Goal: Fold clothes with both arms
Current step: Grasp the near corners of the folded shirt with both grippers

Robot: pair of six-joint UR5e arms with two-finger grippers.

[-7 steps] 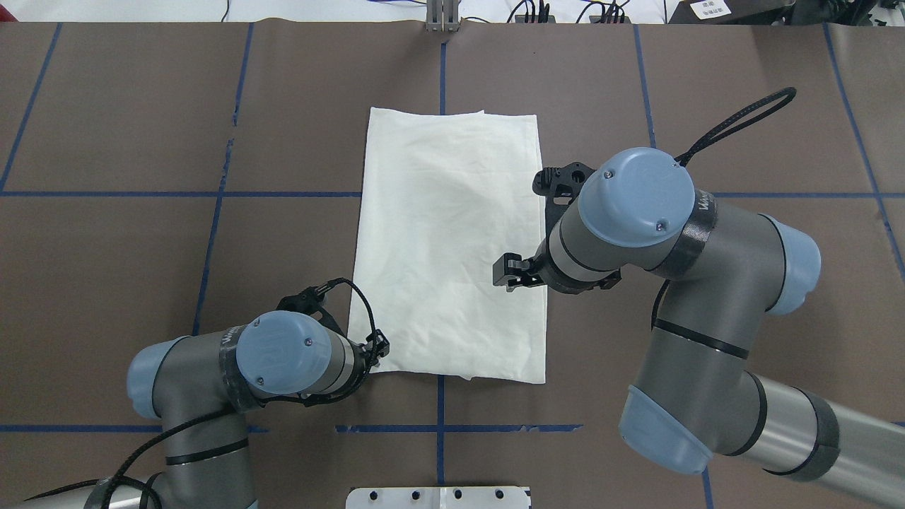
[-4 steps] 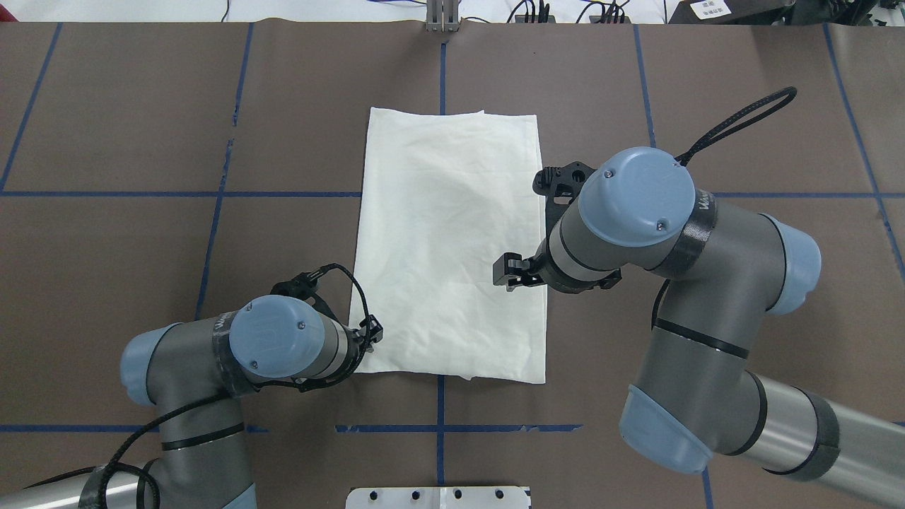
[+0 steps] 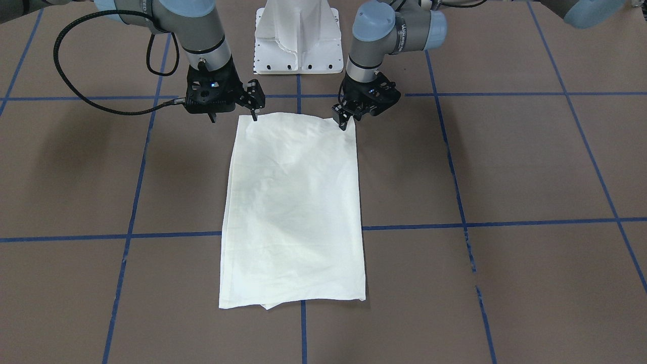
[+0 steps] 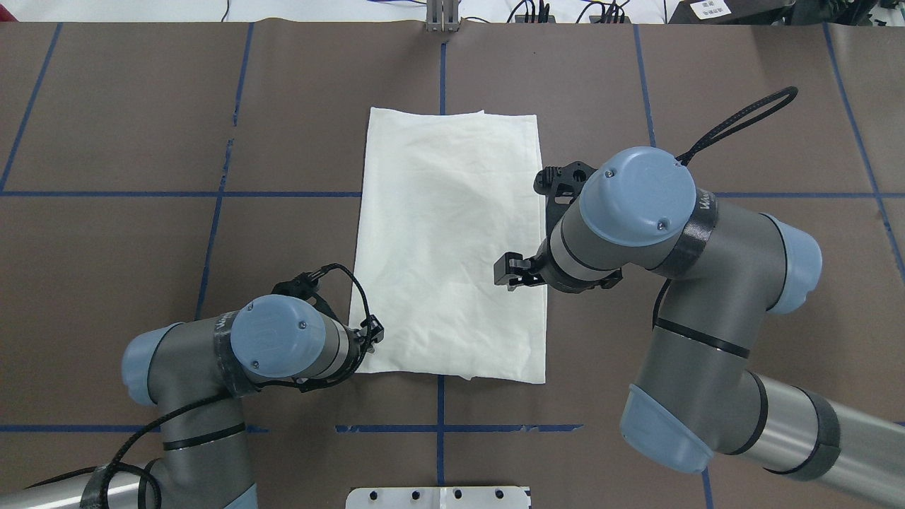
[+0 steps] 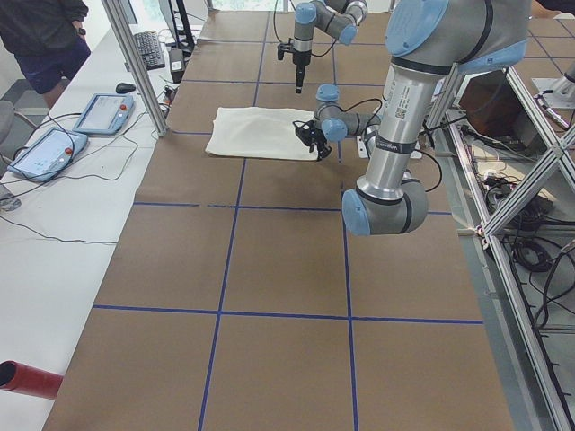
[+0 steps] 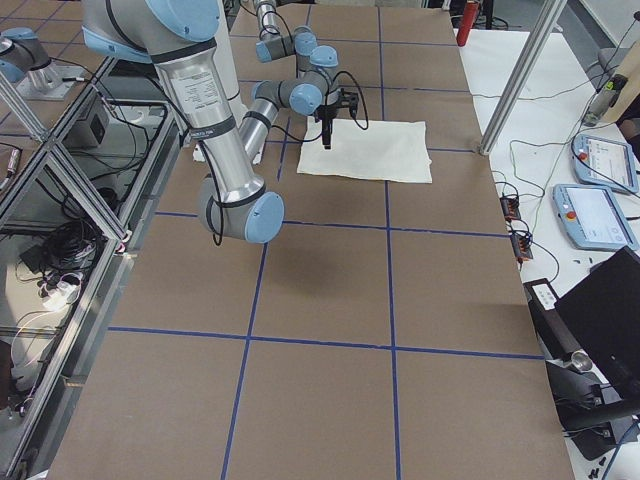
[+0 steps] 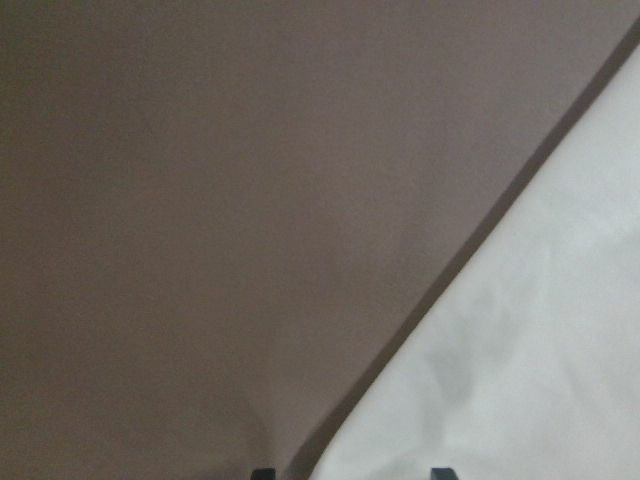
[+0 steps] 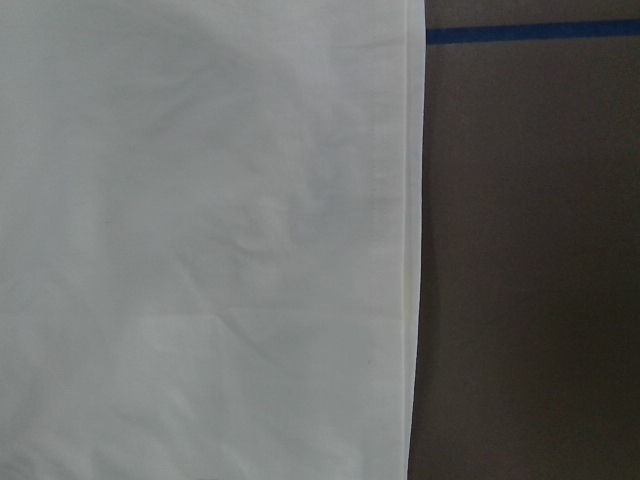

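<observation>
Shirt [image 4: 445, 240] of cream colour lies flat in the middle of the tabletop [image 4: 141, 106]. It is folded into a long rectangle with the plain side up, and its short edges face toward and away from the robot. It crosses one of the blue tape lines [image 4: 106, 193] that mark the brown surface in squares.

The left fingers [image 3: 343, 123] are down at the corner of the shirt nearest to the robot, on the robot's left side. In the left wrist view the two fingertips [image 7: 262, 475] stand apart at the bottom edge of the picture. The hem runs diagonally between them, so cloth is under one tip and bare tabletop under the other. They pinch nothing; whether they touch the cloth, I cannot tell.

The right fingers [image 3: 254, 103] hang over the right long edge of the shirt, higher than the left ones and holding nothing. They are spread wide apart. The right wrist view shows only the hem, the tabletop beside it and a piece of blue tape.

The left arm [image 4: 276, 346] is bent low beside the near corner. The right arm [image 4: 636, 205] reaches in from the other side. The white pedestal [image 3: 298, 35] stands behind the shirt's near edge.
</observation>
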